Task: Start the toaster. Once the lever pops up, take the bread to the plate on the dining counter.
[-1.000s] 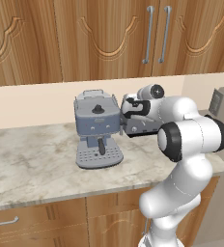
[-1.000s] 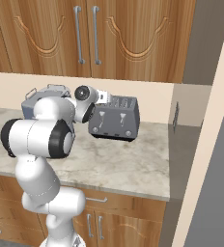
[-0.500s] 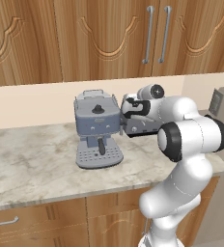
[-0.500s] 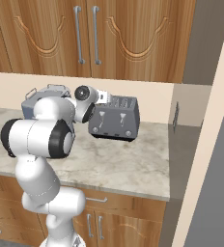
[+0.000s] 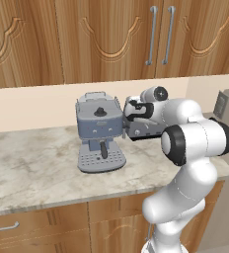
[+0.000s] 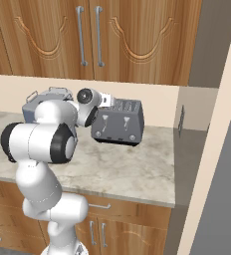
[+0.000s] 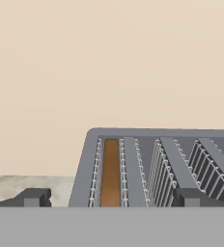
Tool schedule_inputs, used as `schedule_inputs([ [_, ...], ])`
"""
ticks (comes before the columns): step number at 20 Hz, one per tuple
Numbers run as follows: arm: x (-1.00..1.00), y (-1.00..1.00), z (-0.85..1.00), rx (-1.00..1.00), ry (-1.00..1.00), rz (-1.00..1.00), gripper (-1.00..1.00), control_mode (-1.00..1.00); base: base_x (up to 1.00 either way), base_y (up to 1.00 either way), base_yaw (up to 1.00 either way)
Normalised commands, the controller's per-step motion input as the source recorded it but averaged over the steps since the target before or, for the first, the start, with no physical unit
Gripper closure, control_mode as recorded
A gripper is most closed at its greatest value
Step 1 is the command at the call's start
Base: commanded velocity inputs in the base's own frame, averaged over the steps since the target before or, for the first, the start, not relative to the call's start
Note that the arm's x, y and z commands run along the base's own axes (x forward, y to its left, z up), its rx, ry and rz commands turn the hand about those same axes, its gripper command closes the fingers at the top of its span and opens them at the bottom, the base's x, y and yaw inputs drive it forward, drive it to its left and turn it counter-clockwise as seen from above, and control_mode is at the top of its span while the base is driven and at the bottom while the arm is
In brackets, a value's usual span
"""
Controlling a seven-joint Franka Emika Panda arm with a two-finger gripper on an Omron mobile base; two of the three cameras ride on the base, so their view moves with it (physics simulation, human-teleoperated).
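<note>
Step 1: starting toaster [image 6: 118, 122]. Gripper [image 7: 109, 198] spread wide, empty, just above slots; bread [image 7: 110, 171] sits inside. Next: reach front lever, press down.

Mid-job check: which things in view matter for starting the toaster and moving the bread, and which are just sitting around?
For the job:
- toaster
- bread, down in the leftmost slot in the hand view
- gripper, open above the slots

Just there:
- coffee machine
- worktop
- upper cabinets
</note>
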Motion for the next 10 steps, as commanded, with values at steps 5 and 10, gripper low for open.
schedule_inputs([
  [5,0.0,0.0,0.0,0.0,0.0,0.0,-1.0,-1.0,0.0,0.0,0.0],
  [10,0.0,0.0,0.0,0.0,0.0,0.0,-1.0,-1.0,0.0,0.0,0.0],
])
